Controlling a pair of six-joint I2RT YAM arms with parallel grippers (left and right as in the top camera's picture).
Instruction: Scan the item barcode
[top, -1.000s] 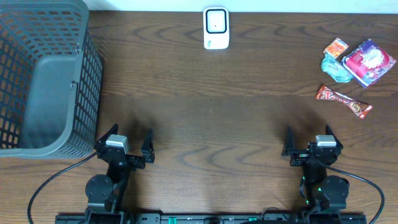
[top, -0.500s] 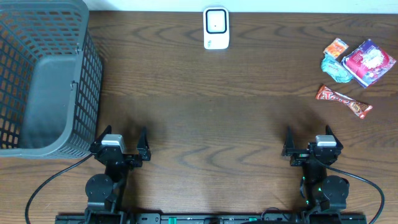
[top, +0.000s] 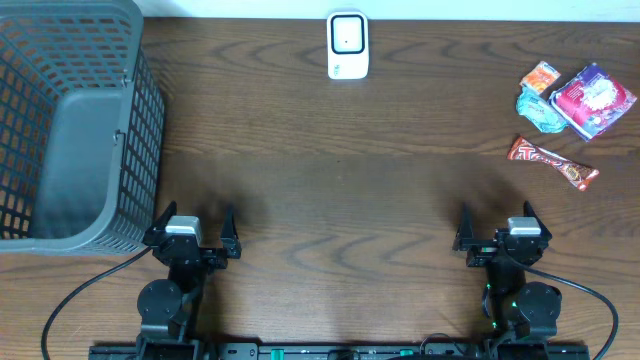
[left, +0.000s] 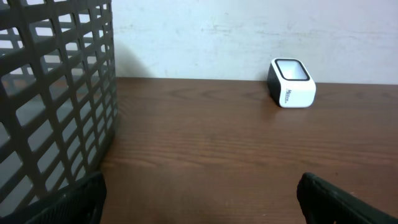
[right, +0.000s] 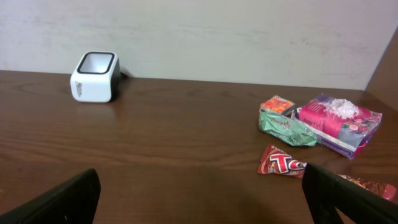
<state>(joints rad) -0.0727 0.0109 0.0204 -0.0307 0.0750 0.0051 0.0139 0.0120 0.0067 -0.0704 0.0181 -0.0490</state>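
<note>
The white barcode scanner (top: 347, 45) stands at the table's far edge, middle; it also shows in the left wrist view as the scanner (left: 291, 83) and in the right wrist view as the scanner (right: 94, 76). Items lie at the far right: a red candy bar (top: 553, 163) (right: 283, 163), a pink packet (top: 594, 99) (right: 339, 122), a green wrapper (top: 539, 110) (right: 286, 126) and a small orange packet (top: 541, 75). My left gripper (top: 191, 228) (left: 199, 200) is open near the front left, holding nothing. My right gripper (top: 495, 227) (right: 202, 194) is open near the front right, holding nothing.
A large dark grey mesh basket (top: 70, 120) (left: 53, 93) fills the left side, close beside the left gripper. A pale wall (right: 205, 31) runs behind the table's far edge.
The left gripper has shifted slightly left. The right arm and the items have not moved.
</note>
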